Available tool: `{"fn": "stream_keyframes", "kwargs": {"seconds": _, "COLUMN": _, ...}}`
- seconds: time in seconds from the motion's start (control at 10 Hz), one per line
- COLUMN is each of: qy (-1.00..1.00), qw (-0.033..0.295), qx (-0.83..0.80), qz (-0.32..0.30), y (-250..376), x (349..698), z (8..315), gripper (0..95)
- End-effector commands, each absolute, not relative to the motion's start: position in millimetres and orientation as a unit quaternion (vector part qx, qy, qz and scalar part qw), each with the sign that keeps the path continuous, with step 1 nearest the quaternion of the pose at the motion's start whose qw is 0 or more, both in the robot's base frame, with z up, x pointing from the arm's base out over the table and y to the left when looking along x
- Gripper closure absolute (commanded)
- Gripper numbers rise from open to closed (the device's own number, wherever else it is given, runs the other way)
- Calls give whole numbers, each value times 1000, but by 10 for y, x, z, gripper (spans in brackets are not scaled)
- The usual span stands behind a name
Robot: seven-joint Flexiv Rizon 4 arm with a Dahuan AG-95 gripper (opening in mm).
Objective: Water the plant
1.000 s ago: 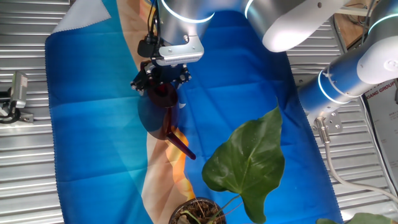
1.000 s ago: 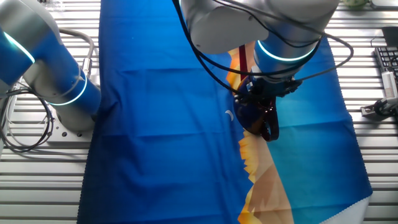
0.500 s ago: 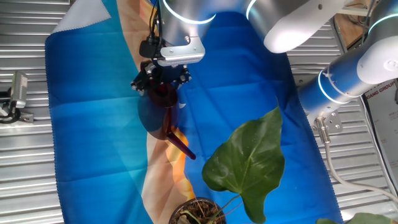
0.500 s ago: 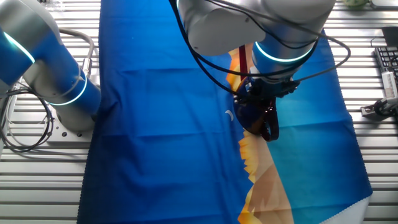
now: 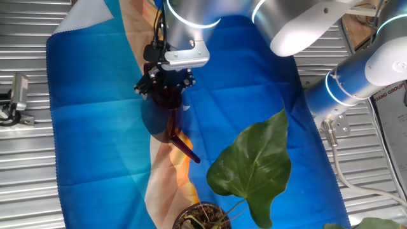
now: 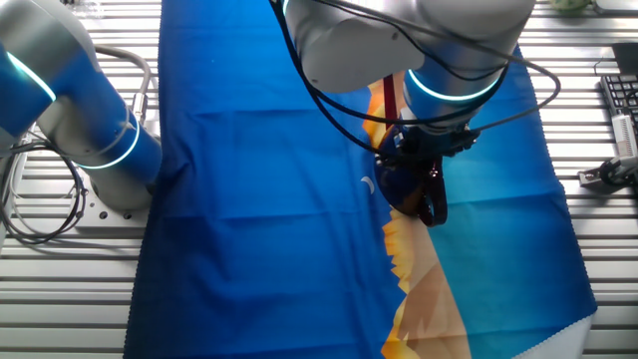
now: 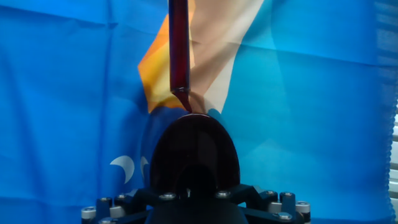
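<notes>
The dark red translucent watering can (image 5: 167, 108) is upright on the blue cloth, its long spout (image 5: 183, 146) pointing toward the plant. My gripper (image 5: 165, 88) sits on top of the can and is shut on it. In the hand view the can's rounded body (image 7: 194, 155) fills the space at my gripper (image 7: 193, 190), and the spout (image 7: 179, 50) runs straight ahead. The other fixed view shows the can (image 6: 414, 191) under my gripper (image 6: 419, 160). The plant has a large heart-shaped leaf (image 5: 254, 166) and a pot (image 5: 202, 217) of dark soil at the bottom edge.
A blue cloth (image 5: 89, 114) with an orange and beige patch (image 5: 168, 184) covers the slatted metal table (image 5: 25, 178). A small metal fixture (image 5: 16, 98) lies left of the cloth. The arm's blue-ringed base (image 5: 356, 76) stands at the right.
The arm's upper part has shifted very slightly. The can and the plant stand where they were.
</notes>
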State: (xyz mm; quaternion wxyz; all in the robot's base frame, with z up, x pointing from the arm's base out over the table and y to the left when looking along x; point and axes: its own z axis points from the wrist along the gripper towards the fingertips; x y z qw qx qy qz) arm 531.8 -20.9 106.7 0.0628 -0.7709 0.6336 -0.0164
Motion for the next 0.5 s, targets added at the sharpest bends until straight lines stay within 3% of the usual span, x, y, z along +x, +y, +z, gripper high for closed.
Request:
{"fn": "stream_keyframes", "kwargs": {"seconds": 0.1, "qy": 633, "qw": 64, "qx": -771, "qz": -19, "y": -202, "x": 5316, "z": 1050, "gripper": 0}}
{"fn": "stream_keyframes", "kwargs": {"seconds": 0.5, "qy": 635, "qw": 67, "qx": -770, "qz": -19, "y": -198, "x": 5314, "z": 1031, "gripper": 0}}
